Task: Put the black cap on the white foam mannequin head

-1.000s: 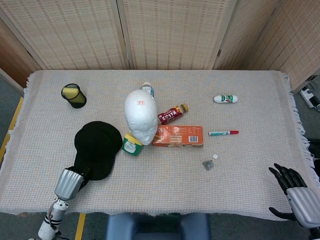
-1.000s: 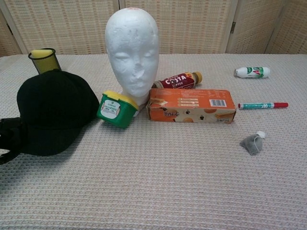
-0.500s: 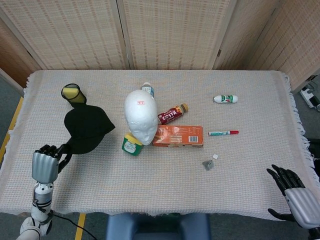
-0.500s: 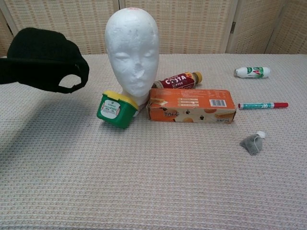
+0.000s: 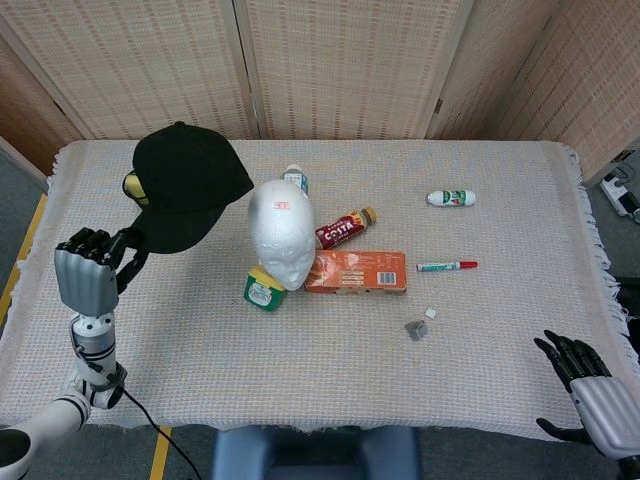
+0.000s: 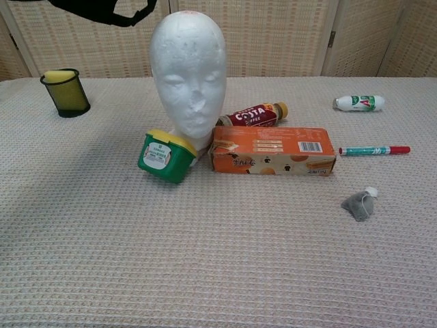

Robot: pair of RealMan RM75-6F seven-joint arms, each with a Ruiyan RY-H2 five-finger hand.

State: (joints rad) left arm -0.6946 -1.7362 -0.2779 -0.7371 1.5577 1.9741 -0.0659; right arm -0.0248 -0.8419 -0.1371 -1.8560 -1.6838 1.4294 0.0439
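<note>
Step in hand: carrying the cap (image 5: 188,185) across to the foam head (image 5: 281,232); judged about midway through the task, with the cap not yet seated.
Left hand (image 5: 88,277): holds the cap by its lower edge, fingers curled around the fabric; the exact grip point is hidden behind the hand.
Right hand (image 5: 590,385): at the near right table corner, fingers spread, holding nothing.
Cap position: raised above the table (image 5: 500,330), up and to the left of the foam head, not touching it. In the chest view only its lower edge (image 6: 102,10) shows at the top of frame.
Foam head: upright, face towards the robot, a green tub (image 6: 164,156) leaning at its base and an orange box (image 6: 272,151) just beside it.
Recommended approach: bring the cap's opening level over the crown, then lower it straight down; a sideways push risks tipping the light foam.
Clearance: keep the arm above the pen cup (image 6: 65,91) to the left.
Risk: a one-edge hold lets the cap sag; check that the opening faces down before lowering.
</note>
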